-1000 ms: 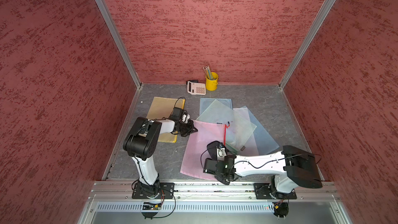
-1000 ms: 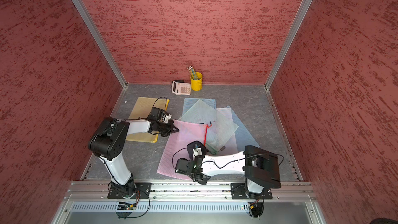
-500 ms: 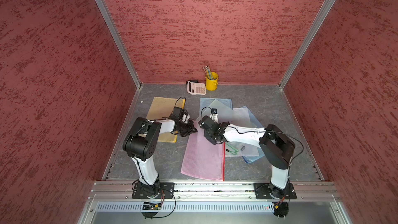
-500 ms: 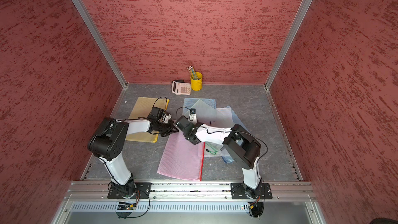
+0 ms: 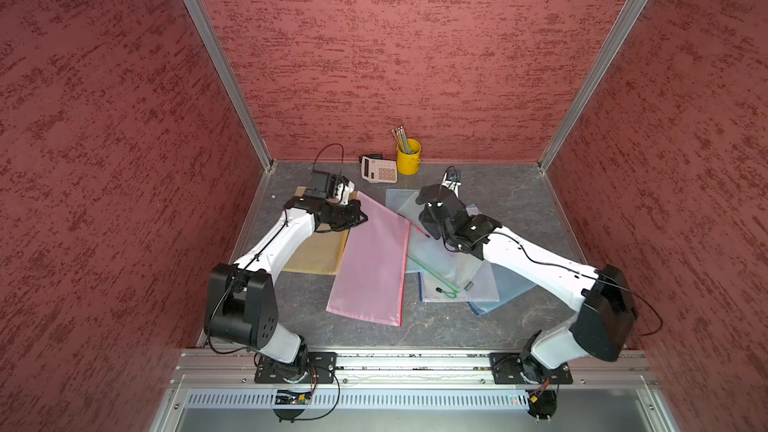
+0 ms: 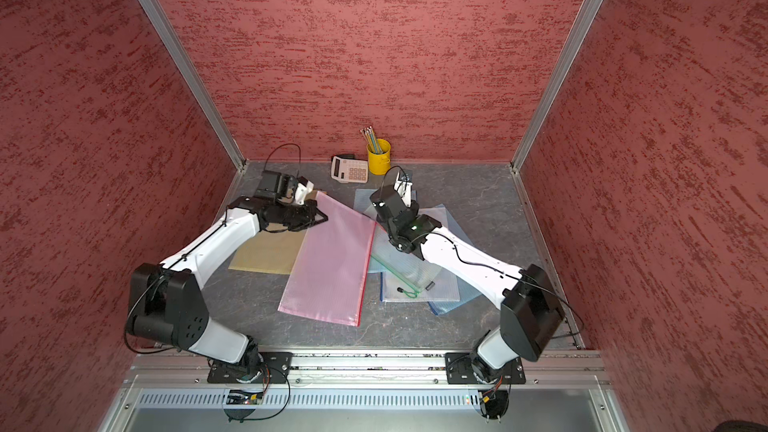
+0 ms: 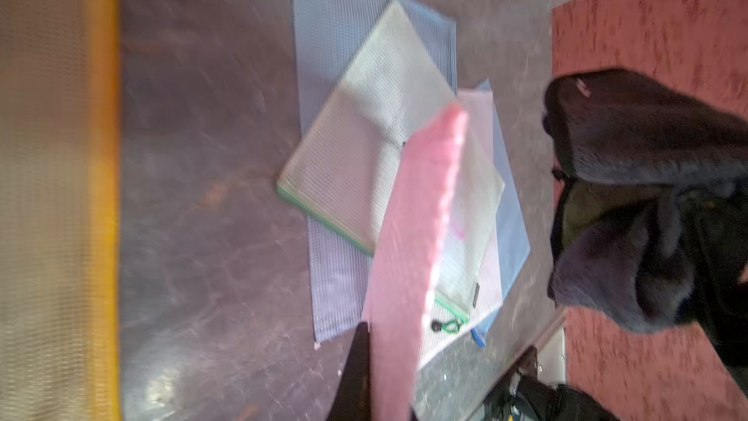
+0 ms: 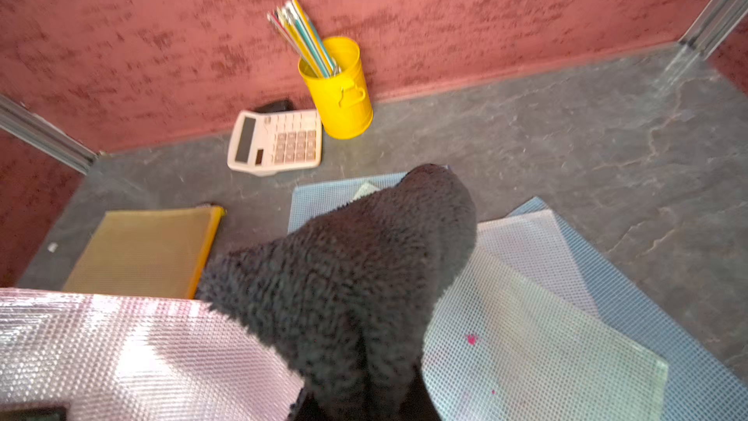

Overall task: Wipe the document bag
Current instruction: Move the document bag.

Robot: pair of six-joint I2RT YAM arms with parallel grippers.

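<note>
Left gripper pinches the far left corner of the pink document bag, jaws closed on it. It holds that end tilted up off the table, while the bag's near end rests on the surface. Right gripper is clamped on a dark grey cloth that hides its fingertips. It sits at the bag's far right edge, by the red zip, above a pile of mesh bags.

The pink bag's left long edge overlaps a yellow bag, and its right edge overlaps the pile. Its near edge lies well short of the front rail. Bare table shows there and in the far right corner. The left gripper works well clear of the left wall.

By count there are one cloth, one pink bag and one yellow bag. The pile holds seemingly four bags, one green-zipped and the rest pale or blue. At the far wall stand one calculator and one yellow cup of pencils.

A second ago the right gripper was at the pink bag's near end, and half a second ago it was beside the left gripper. It has since swung right. The left gripper has risen, drawing the bag's corner farther back.
</note>
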